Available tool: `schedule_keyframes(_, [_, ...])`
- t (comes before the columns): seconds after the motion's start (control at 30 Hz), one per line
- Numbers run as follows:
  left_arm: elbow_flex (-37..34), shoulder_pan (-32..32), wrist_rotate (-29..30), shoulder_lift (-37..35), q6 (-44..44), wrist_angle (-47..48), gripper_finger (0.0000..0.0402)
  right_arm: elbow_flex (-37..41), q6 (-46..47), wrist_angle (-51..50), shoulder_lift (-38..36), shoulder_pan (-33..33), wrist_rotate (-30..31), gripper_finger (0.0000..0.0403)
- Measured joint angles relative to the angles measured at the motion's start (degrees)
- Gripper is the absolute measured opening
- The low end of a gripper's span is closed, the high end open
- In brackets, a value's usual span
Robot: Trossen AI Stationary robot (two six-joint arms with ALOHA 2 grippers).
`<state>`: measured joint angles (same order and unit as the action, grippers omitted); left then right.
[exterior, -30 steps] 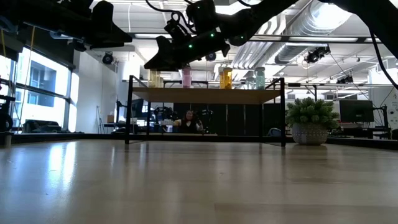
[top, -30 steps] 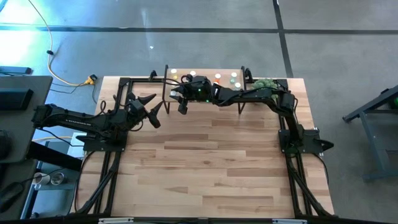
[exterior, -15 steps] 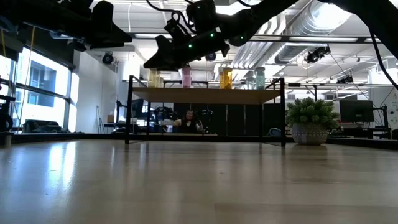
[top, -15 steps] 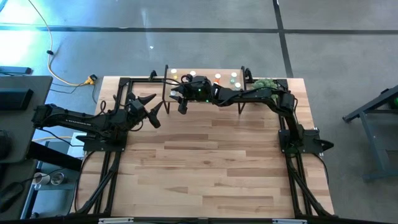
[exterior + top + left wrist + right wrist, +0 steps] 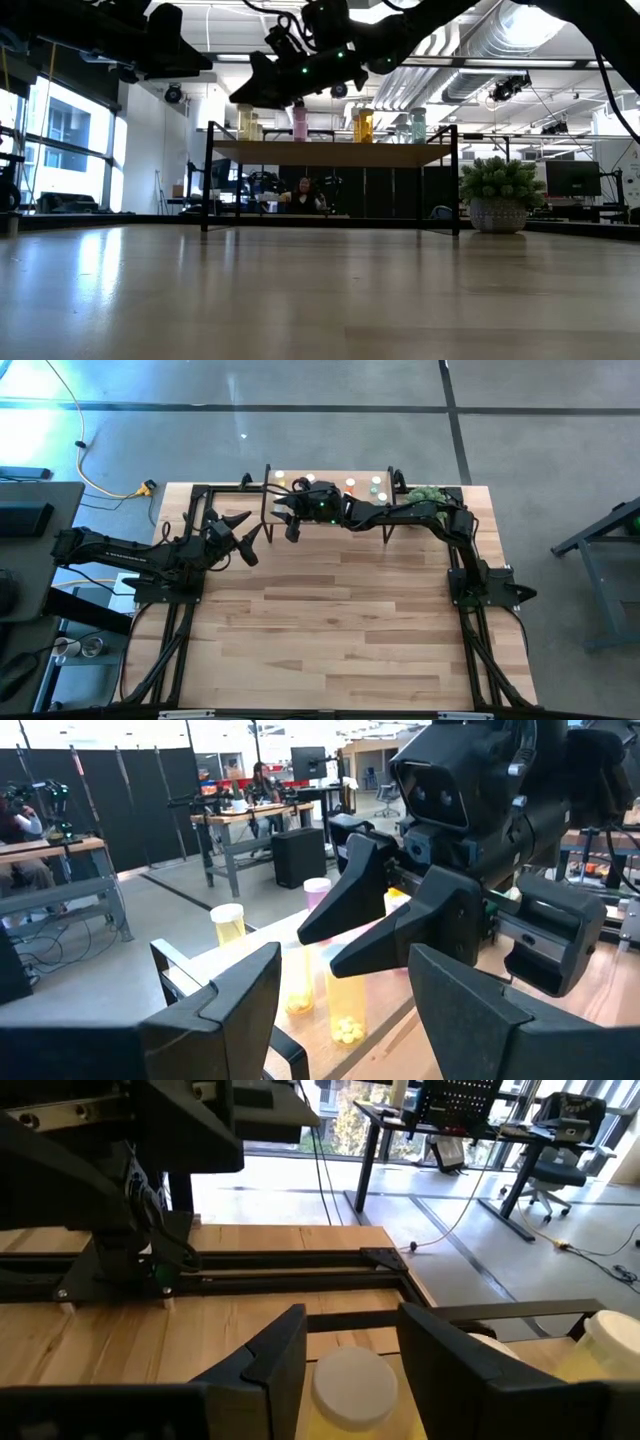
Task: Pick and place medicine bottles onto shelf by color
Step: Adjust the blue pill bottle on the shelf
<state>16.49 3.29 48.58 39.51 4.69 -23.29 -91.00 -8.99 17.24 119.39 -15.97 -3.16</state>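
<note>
High view showed the right hand (image 5: 290, 520) reaching over the left end of the shelf (image 5: 360, 481), at the far edge of the surface (image 5: 330, 620). Its fingers were spread, and the right wrist view had a white-capped bottle (image 5: 352, 1380) sitting between them without clear contact, so a release or a pre-grasp, could not tell which. The left hand (image 5: 243, 537) waited just off the shelf's left end, fingers spread, pinching nothing. In the low view, medicine bottles (image 5: 330, 124) stood upright in a row on the shelf: yellow at the left, then pink, orange, and a pale green one at the right. The left wrist view showed two yellow bottles (image 5: 345, 1010) close together plus another yellow one (image 5: 228, 925) farther back and a pink one (image 5: 317, 892), so grouping by color looked underway. No bottles were visible on the open surface in any view, so most or all placing seemed done. A potted plant (image 5: 498, 193) sat beside the shelf's right end.
</note>
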Motion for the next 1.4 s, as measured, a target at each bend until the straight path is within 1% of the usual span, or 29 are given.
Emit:
schedule_keyframes(0.2, [0.0, 0.0, -0.4, 0.0, 0.0, 0.0, 0.0211, 0.0, 1.1, 0.2, -0.8, 0.0, 0.0, 0.0149])
schedule_keyframes(0.4, [0.0, 0.0, -5.9, 0.0, -0.1, 0.4, 0.0211, 0.0, 1.1, 0.9, -2.5, 0.3, 0.0, 0.0149])
schedule_keyframes(0.5, [0.0, 0.0, -8.5, -0.4, -1.5, 2.9, 0.0211, 0.0, 1.5, 0.4, -3.4, 0.5, 0.0, 0.0149])
schedule_keyframes(0.57, [0.0, 0.0, -12.1, -1.4, -2.5, 4.9, 0.0211, 0.0, 1.4, -0.7, -4.3, 0.9, 0.0, 0.0149])
schedule_keyframes(0.7, [0.0, 0.0, -23.0, -5.6, -6.1, 9.2, 0.0211, 0.0, 0.8, -1.7, -7.3, 2.6, 0.0, 0.0149])
schedule_keyframes(0.8, [0.0, 0.0, -29.1, -9.4, -8.0, 12.5, 0.0211, 0.0, -1.9, -2.2, -10.2, 4.3, 0.0, 0.0149])
schedule_keyframes(0.9, [0.0, 0.0, -32.8, -12.6, -8.2, 16.5, 0.0211, 0.0, -5.8, -6.9, -13.2, 6.2, 0.0, 0.0149])
schedule_keyframes(1.03, [-0.2, 0.0, -35.3, -15.6, -9.9, 20.3, 0.0211, 0.0, -8.0, -17.3, -18.0, 8.1, 0.0, 0.0149])
schedule_keyframes(1.17, [-4.7, 0.0, -37.8, -17.1, -11.9, 17.7, 0.0211, -0.1, -10.2, -31.9, -22.4, 9.0, -0.1, 0.0149])
schedule_keyframes(1.27, [-9.1, 0.0, -37.9, -17.7, -14.3, 13.0, 0.0211, -0.1, -9.1, -39.1, -23.7, 9.0, -0.6, 0.0149])
schedule_keyframes(1.4, [-14.2, 0.0, -37.9, -18.1, -15.0, 7.5, 0.0211, -0.1, -7.3, -45.2, -24.6, 9.0, -1.4, 0.0149])
